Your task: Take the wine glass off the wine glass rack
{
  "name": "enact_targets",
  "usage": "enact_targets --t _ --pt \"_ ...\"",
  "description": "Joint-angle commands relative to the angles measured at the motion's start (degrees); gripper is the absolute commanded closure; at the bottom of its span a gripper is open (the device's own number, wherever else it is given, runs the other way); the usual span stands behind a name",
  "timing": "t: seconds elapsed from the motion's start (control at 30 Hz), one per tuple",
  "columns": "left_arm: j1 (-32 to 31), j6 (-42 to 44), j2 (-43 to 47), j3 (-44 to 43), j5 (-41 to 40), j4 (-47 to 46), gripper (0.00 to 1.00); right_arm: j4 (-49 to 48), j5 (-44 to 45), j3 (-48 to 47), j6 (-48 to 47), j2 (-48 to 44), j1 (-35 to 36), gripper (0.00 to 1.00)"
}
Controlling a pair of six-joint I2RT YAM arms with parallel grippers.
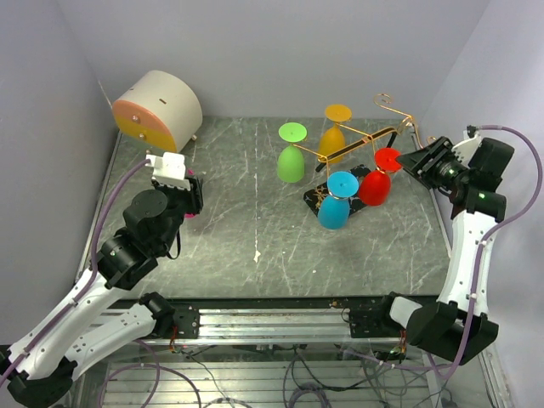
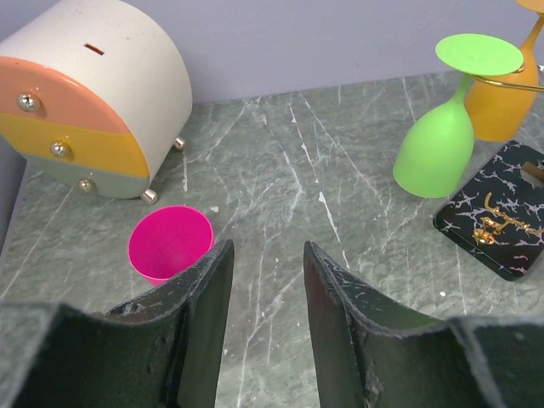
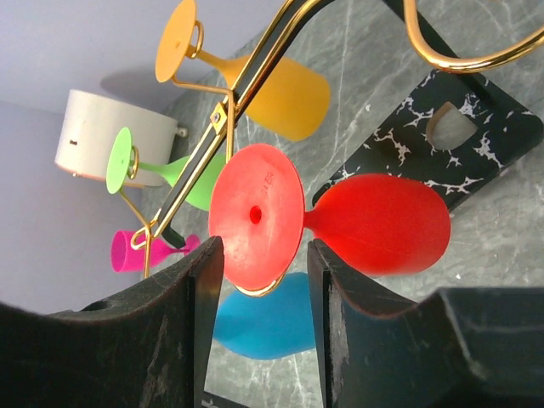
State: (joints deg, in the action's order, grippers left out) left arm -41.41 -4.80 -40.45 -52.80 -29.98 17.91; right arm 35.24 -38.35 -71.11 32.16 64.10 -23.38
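**Right claw lined up on the red glass's foot**

The wine glass rack [image 1: 361,143] stood at the far right of the bench [image 1: 246,221]. Four glasses hung from it bowl-down, each caught by its foot in a wire hook, which is why the flat feet faced up. The red wine glass [image 1: 375,187] hung on the side nearest the right arm, just beside the blue glass [image 1: 334,211]. The green glass [image 1: 291,161] and the orange glass [image 1: 332,140] hung farther back.

The right claw [image 3: 263,245] was released, jaws apart and aimed at the red foot disc. That looked like the line needed to pinch the foot and slide it out of its hook. The left claw [image 2: 266,248] was also released, with nothing between its jaws. It hung high over the bench near a pink glass [image 2: 168,242] lying off the rack, close to the drawer box [image 1: 157,106].

Several things were hard to make out. The wrist view could not settle whether the right claw's pads touched the red disc or stood just short of it. The hook under the red foot was mostly hidden behind the disc. The blue bowl was cut off by the claw's fingers, and the rack's base [image 3: 476,144] showed only in part.
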Motion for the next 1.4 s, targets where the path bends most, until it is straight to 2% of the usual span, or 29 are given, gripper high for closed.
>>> enact_targets --t 0.0,1.0,1.37 --pt "-0.1 -0.5 0.6 0.4 -1.0 -0.3 0.50 -3.6 -3.7 1.1 0.3 -0.3 -0.2 0.56" --pt "0.3 -0.7 -1.1 0.3 0.5 0.0 0.52 -14.9 -6.3 5.6 5.1 -0.4 -0.1 0.63" --pt "0.5 -1.4 -1.4 0.2 1.3 0.0 0.55 -19.0 -7.5 7.9 7.1 -1.0 0.1 0.73"
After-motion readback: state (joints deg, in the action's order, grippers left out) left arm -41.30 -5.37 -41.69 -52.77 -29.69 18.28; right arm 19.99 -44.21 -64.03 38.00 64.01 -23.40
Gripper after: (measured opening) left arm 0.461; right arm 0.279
